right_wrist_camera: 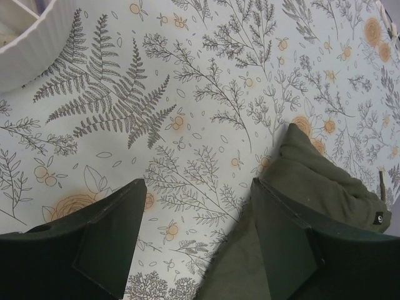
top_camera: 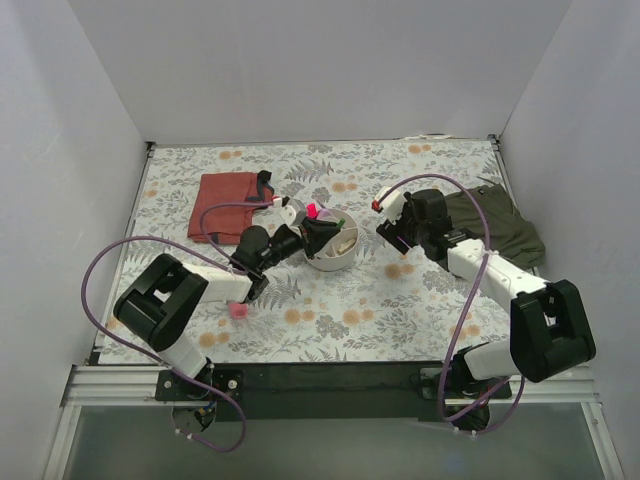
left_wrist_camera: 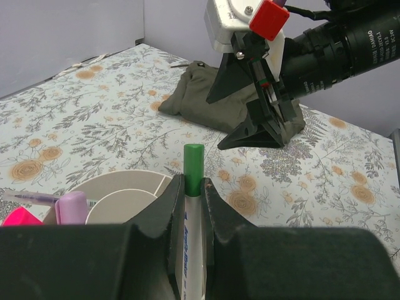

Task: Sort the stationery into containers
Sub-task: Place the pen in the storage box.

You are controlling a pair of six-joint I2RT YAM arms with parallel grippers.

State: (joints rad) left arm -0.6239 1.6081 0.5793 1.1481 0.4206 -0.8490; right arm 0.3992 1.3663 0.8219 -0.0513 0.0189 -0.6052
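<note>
- A folded rust-red cloth point(top_camera: 225, 205) lies at the far left of the floral table point(top_camera: 420, 310). Nearer, a small pink piece point(top_camera: 238, 310) sits loose beside the left forearm.
- The left arm reaches from its near-left base toward the middle of the table, elbow raised. The left gripper point(left_wrist_camera: 192, 187) points close to level, its fingers clamped on a green-capped marker point(left_wrist_camera: 194, 161).
- The marker's long axis runs along the fingers. The white barrel sits between the pads and the cap pokes out past the fingertips, toward the right side of the table.
- The white organiser point(top_camera: 333, 266) lies directly below and just ahead of those fingers, making the left arm plainly the nearer one.
- A lilac-capped marker point(left_wrist_camera: 72, 207), a bright pink cap point(left_wrist_camera: 19, 217) and a thin pen point(left_wrist_camera: 31, 197) already sit in the organiser.
- The drop likely calls for tipping the marker down into a free compartment. Which compartment lies under it cannot be told.
- The right gripper point(right_wrist_camera: 197, 184) hovers just right of the organiser, aimed down at bare tabletop, its fingers wide apart with nothing between them.
- An olive-green cloth point(right_wrist_camera: 312, 194) is bunched at the far right, its edge just beside one right finger.
</note>
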